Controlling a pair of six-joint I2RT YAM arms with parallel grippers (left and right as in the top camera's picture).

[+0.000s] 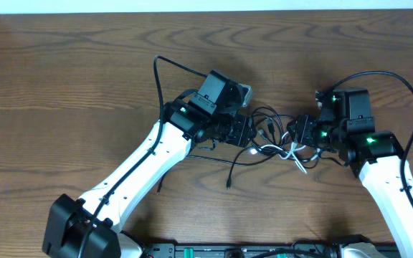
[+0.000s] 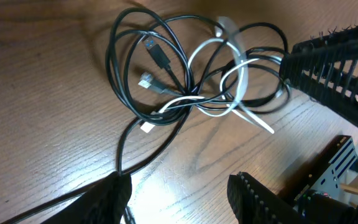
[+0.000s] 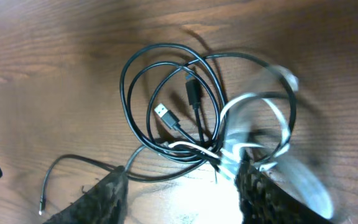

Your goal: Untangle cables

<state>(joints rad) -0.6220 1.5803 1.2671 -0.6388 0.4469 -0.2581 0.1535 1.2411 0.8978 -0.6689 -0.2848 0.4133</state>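
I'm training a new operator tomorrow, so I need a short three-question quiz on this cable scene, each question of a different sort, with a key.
1. True or false: the thin white cord lies well apart from the thin black cords.
2. The cord tangle on the brown wooden table sits: A) between the left arm and the right arm; B) at the far left corner; C) off the table.
3. Fill in: the left arm's fingers stand ___.
Key: 1 false; 2 A; 3 open.
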